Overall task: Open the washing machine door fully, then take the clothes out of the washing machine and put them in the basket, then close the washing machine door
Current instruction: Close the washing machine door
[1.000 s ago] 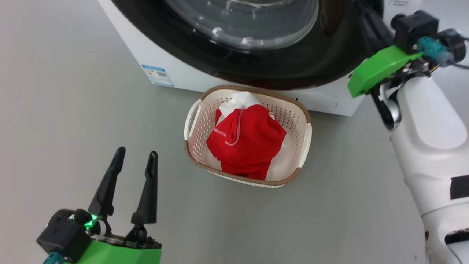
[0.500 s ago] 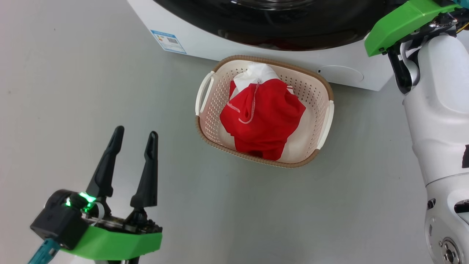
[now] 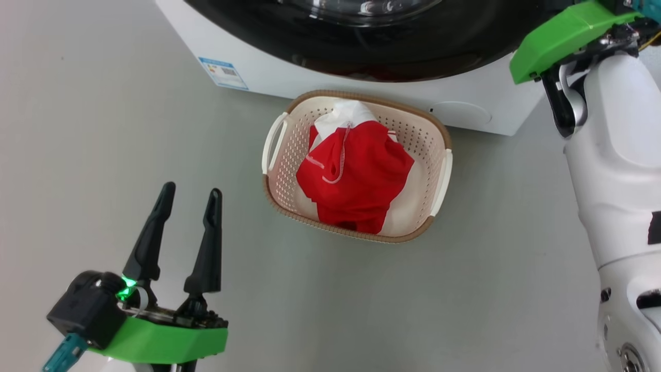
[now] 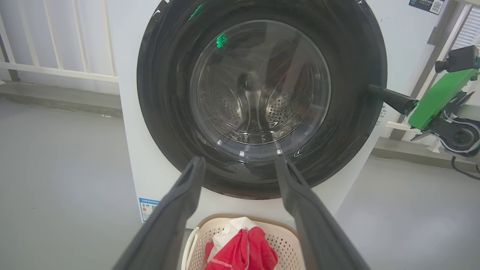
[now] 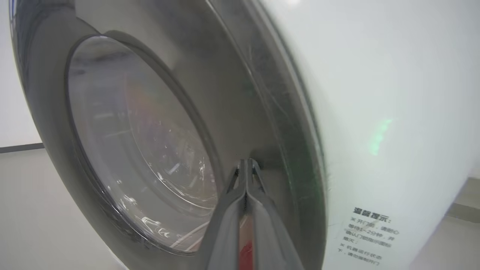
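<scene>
The washing machine [image 4: 127,131] stands white and boxy on the grey floor [image 3: 103,155], its front facing the robot. The washing machine door [image 4: 165,93] covers most of that front. Its wide glossy black rim lies flat against the cabinet, so the door looks shut, and through the bulging glass window [image 4: 258,82] I can see the perforated steel drum.

On the floor just in front of the machine's base sits the basket [image 3: 283,175], cream with a brown woven-look rim and pale side handles. The clothes [image 3: 361,181] are piled inside it, a bright red bundle with a white patch at the end nearest the machine and a white drawstring trailing across the top.

The left gripper [image 3: 191,189] hangs over bare floor to the left of the basket, well apart from it. Its two dark fingers are spread wide, with nothing between them. The right gripper [image 5: 246,162] is up at the right edge of the door's rim. Its fingers are pressed together, and the tips seem to touch the black surface.

A small blue label [image 3: 223,73] sits low on the machine's front, at its left corner.
</scene>
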Controlling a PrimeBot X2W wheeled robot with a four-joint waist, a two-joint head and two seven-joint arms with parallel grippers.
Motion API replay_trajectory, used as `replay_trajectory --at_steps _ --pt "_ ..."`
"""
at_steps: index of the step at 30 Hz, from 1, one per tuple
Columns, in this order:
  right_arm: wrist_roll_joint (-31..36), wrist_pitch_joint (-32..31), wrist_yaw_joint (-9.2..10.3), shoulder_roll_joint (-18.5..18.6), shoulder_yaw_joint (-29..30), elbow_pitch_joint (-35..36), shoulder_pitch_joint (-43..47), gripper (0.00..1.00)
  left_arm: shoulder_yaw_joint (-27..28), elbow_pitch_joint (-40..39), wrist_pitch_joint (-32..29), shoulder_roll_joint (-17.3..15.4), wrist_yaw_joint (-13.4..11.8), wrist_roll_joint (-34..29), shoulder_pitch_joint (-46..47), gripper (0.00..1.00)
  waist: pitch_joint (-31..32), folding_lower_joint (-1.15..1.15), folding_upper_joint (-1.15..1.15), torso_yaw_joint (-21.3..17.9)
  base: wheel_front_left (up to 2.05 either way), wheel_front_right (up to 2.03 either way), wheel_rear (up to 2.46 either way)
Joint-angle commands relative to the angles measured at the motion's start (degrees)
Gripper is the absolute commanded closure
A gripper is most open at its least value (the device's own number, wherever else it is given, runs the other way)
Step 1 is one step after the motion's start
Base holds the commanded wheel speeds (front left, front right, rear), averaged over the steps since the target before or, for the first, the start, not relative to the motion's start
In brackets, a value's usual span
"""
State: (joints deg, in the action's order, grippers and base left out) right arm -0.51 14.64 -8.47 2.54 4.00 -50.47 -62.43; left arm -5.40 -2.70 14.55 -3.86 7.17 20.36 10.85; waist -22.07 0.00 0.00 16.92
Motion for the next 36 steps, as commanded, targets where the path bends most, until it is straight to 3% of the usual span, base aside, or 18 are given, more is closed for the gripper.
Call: replay_trajectory --at_steps 1,2,8,14,25,36 --pt "-1.9 0.4 0.98 0.4 -1.3 2.7 1.3 0.69 2.2 -0.6 0.4 -0.7 0.3 0.4 0.9 0.00 1.5 0.00 0.00 -1.3 0.00 0.00 0.00" --pt "-2.9 0.4 0.98 0.4 -2.4 3.4 2.6 0.00 2.3 -0.3 0.4 -0.7 0.3 0.4 0.8 0.00 2.1 0.00 0.00 -1.7 0.00 0.00 0.00" --pt "-8.1 0.4 0.98 0.3 -9.0 8.6 12.2 0.00 4.2 1.4 0.4 -0.2 0.3 1.0 -0.1 0.00 6.6 0.00 0.00 -5.6 0.00 0.00 0.00" --pt "-9.7 0.4 0.98 0.3 -10.5 14.4 20.8 0.00 5.6 3.3 0.4 -0.3 0.3 2.0 -2.1 0.00 11.2 0.00 0.00 -10.0 0.00 0.00 0.00" --pt "-8.4 0.4 0.98 0.3 -8.9 22.6 34.5 0.00 6.3 5.8 0.4 0.2 0.3 -0.6 -6.2 0.00 19.8 0.00 0.00 -15.5 0.00 0.00 0.00" --pt "-9.3 0.4 0.98 0.3 -2.8 29.1 47.3 0.00 6.3 7.0 0.4 0.6 0.0 -2.6 -8.8 0.00 24.5 0.00 0.00 -17.7 0.00 0.00 0.00"
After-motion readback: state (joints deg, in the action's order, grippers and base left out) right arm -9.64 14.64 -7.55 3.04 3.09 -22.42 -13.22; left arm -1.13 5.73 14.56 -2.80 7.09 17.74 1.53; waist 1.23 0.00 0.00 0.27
